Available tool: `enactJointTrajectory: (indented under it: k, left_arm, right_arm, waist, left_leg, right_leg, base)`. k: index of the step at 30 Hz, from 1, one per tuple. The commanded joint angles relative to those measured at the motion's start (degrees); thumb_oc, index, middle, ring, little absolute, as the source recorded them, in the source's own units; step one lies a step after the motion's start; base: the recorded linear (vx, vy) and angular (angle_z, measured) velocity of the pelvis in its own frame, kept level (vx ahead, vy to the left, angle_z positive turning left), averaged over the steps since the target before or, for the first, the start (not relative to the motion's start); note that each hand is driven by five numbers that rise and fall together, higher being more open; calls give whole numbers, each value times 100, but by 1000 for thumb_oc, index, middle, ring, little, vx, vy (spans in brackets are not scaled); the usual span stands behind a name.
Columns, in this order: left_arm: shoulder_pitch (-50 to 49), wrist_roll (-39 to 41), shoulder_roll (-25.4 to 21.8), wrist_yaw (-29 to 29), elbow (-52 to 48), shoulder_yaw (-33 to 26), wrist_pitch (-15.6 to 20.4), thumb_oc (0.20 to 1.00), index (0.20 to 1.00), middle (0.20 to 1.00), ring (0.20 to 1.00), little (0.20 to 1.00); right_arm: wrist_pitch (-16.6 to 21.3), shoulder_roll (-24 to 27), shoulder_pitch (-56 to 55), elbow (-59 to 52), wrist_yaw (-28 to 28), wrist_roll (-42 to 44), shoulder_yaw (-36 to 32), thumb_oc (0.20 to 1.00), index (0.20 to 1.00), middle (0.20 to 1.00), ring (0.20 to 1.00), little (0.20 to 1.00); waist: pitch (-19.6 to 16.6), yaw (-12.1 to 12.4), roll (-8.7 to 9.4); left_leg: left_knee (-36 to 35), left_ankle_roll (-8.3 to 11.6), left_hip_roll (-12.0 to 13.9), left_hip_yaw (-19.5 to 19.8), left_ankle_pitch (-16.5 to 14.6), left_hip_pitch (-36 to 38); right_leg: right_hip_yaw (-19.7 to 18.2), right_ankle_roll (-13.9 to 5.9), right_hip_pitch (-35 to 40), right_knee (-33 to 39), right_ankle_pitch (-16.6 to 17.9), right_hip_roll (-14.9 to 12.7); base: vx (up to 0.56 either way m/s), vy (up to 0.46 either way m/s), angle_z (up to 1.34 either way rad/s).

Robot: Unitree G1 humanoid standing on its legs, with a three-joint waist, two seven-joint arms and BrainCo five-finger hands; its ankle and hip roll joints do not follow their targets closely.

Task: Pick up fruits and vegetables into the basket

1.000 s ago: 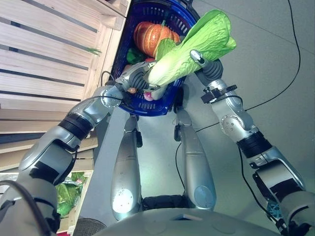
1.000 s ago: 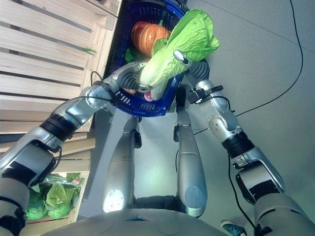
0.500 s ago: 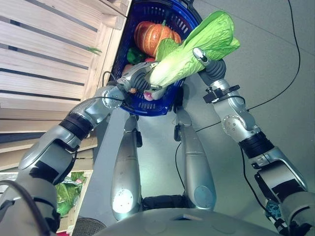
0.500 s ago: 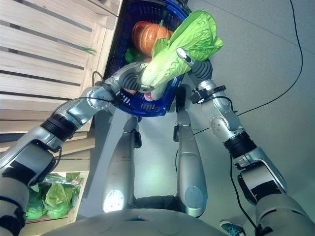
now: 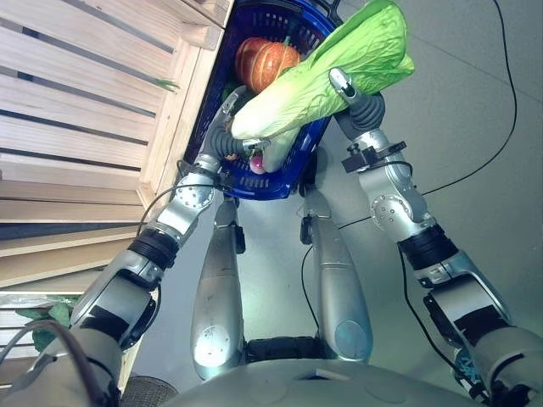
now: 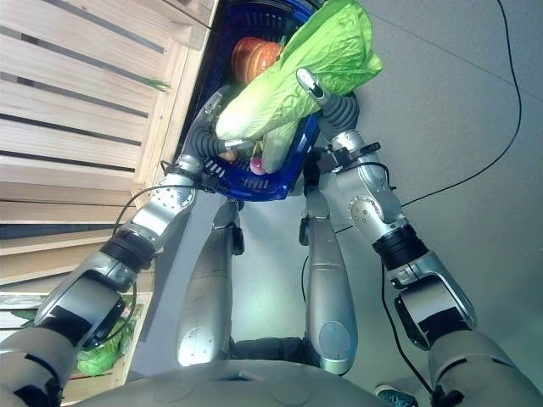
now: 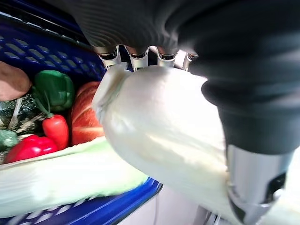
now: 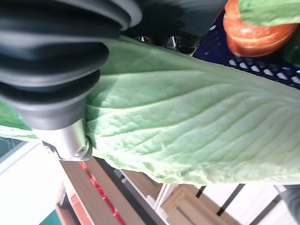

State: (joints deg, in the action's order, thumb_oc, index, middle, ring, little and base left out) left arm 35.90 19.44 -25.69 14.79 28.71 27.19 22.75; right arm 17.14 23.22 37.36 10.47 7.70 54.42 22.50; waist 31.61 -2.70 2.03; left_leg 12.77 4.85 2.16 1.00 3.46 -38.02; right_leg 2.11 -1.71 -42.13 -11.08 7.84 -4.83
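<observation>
Cabbage, a long napa head, is lying across both my hands above the blue basket. My left hand is holding up the pale stalk end, and my right hand is clasping the leafy green end, its thumb over the leaves. I am carrying the head over the right rim, so I judge this to be the placing step. Below it in the basket are lying a pumpkin, a green pepper, a red pepper and a second pale napa head. Beside the basket is standing a slatted wooden crate. Next I am needing to lower the cabbage onto the pile, then loosen my right grip.
</observation>
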Motion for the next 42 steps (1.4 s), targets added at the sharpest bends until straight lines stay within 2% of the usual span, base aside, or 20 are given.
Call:
enactJointTrajectory:
  k: [1, 7, 11, 19, 25, 30, 35, 42]
  left_arm:
    - [57, 919, -50, 329, 54, -1071, 384, 1000, 1000, 1000, 1000, 1000]
    - [117, 1552, -6, 642, 301, -1646, 496, 1000, 1000, 1000, 1000, 1000]
    - [187, 1730, -98, 935, 559, -1821, 412, 1000, 1000, 1000, 1000, 1000]
    - [241, 1601, -140, 1144, 1057, -1838, 328, 1000, 1000, 1000, 1000, 1000]
    - [238, 1514, -100, 1204, 1279, -1795, 305, 1000, 1000, 1000, 1000, 1000]
    - [332, 1523, -94, 1152, 1523, -1715, 226, 1000, 1000, 1000, 1000, 1000]
    - [558, 1555, -175, 857, 1788, -1596, 115, 1000, 1000, 1000, 1000, 1000]
    - [891, 1626, -198, 556, 2112, -1403, 27, 1000, 1000, 1000, 1000, 1000]
  right_arm:
    - [-45, -19, -211, -855, 203, -323, -172, 200, 200, 200, 200, 200]
    - [-160, 15, -217, -848, 108, -650, -343, 200, 200, 200, 200, 200]
    - [-90, 121, -131, -799, -127, -920, -353, 200, 200, 200, 200, 200]
    - [163, 222, 99, -516, -965, -1221, -341, 200, 200, 200, 200, 200]
    - [88, 219, 266, -281, -1356, -1447, -282, 200, 200, 200, 200, 200]
    - [-331, 259, 646, 170, -1542, -1458, -68, 200, 200, 200, 200, 200]
    - [-853, 357, 1316, 1036, -1719, -1495, 220, 200, 200, 200, 200, 200]
    - [-1254, 314, 2150, 2469, -1655, -1305, 512, 200, 200, 200, 200, 200]
  waist:
    - [-182, 82, 25]
    - [-182, 37, -34]
    - [-182, 12, -49]
    - [-182, -1, -95]
    - [-182, 18, -143]
    - [-182, 89, -189]
    - [-182, 219, -241]
    - [-182, 395, -319]
  left_leg:
    - [-244, -124, -321, -114, 11, -11]
    - [-181, -114, -344, -106, -3, -25]
    - [-142, -107, -350, -109, -3, -52]
    - [-105, -100, -342, -140, 8, -89]
    - [-76, -97, -358, -130, 11, -117]
    - [-19, -97, -384, -111, 7, -127]
    - [76, -83, -397, -90, -3, -144]
    - [204, -82, -432, -37, -35, -186]
  right_leg:
    - [310, -385, 277, -326, -545, 280]
    - [303, -335, 268, -406, -633, 287]
    - [292, -301, 255, -429, -676, 293]
    - [285, -267, 229, -451, -713, 291]
    - [299, -256, 207, -469, -730, 272]
    - [344, -236, 203, -509, -748, 237]
    - [427, -222, 215, -563, -760, 169]
    - [521, -205, 172, -720, -796, 127]
  base:
    - [8, 32, 0]
    - [3, 38, -1]
    - [1, 25, -1]
    - [2, 29, 0]
    - [0, 0, 0]
    - [0, 0, 0]
    - [4, -7, -1]
    - [11, -5, 2]
